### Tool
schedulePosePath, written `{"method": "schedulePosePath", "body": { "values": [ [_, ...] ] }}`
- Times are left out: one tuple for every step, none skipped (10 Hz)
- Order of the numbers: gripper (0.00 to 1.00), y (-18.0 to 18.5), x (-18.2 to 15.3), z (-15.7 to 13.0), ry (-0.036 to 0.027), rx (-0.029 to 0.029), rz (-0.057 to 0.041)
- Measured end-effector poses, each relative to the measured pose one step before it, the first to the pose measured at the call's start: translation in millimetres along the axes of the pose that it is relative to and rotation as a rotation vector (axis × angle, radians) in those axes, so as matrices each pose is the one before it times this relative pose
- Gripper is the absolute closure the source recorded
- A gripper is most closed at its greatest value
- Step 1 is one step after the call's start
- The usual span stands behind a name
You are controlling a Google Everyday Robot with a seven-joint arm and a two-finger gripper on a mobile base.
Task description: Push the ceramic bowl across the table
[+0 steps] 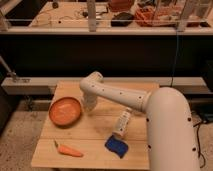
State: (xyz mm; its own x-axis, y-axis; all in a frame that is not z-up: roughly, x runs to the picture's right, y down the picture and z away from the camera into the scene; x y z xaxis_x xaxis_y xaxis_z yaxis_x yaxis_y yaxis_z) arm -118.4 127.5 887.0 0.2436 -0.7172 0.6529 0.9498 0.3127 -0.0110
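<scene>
A white robot arm (150, 107) reaches in from the lower right of the frame across a light wooden worktop (100, 130), bending at an elbow near the worktop's far edge, left of centre. From that elbow the gripper (89, 106) hangs down toward the wood, just left of the frame's middle; whether it is open or closed cannot be told from this angle.

The shallow, round, orange ceramic bowl (65, 110) sits on the left part of the worktop, immediately to the left of the gripper. Its right rim lies just beside the gripper, and contact between the two cannot be confirmed. The bowl's left rim reaches the worktop's left edge and may hang slightly over it.

Toward the lower left corner of the worktop lies an orange carrot (69, 150), well apart from the bowl and pointing roughly along the near edge. Right of centre, a small white plastic bottle (122, 122) lies on its side, close against the underside of the arm. Just below the bottle, near the front edge, rests a blue sponge (116, 146).

Behind the worktop runs a dark counter front, and along the top of the frame a cluttered shelf (107, 26) holds assorted items, too blurred to identify.
</scene>
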Motion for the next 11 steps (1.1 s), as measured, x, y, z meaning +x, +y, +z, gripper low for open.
{"method": "schedulePosePath", "body": {
  "values": [
    [1.0, -6.78, -2.99, -0.36, 0.00252, 0.00065, -0.01017],
    [1.0, -6.3, -2.97, -0.66, 0.00319, -0.00019, -0.01126],
    [1.0, -5.11, -2.46, 0.07, 0.00267, -0.00307, -0.011],
    [1.0, -7.54, -3.45, 0.68, 0.00068, -0.00155, -0.0139],
    [1.0, -8.59, -4.13, 2.13, -0.00098, -0.0019, -0.01448],
    [1.0, -9.47, -4.62, 2.11, -0.00248, 0.00068, -0.01638],
    [1.0, -3.43, -0.82, 0.09, 0.00017, 0.0007, -0.00507],
    [1.0, -13.39, -3.44, 0.72, -0.00296, 0.00431, -0.01845],
    [1.0, -6.23, -1.84, -0.28, -0.00295, 0.00497, -0.00861],
    [1.0, -0.84, 1.37, -0.94, 0.00204, 0.00212, -0.00375],
    [1.0, 0.02, 0.84, -0.98, -0.00175, 0.00396, -0.00211]
  ]
}}
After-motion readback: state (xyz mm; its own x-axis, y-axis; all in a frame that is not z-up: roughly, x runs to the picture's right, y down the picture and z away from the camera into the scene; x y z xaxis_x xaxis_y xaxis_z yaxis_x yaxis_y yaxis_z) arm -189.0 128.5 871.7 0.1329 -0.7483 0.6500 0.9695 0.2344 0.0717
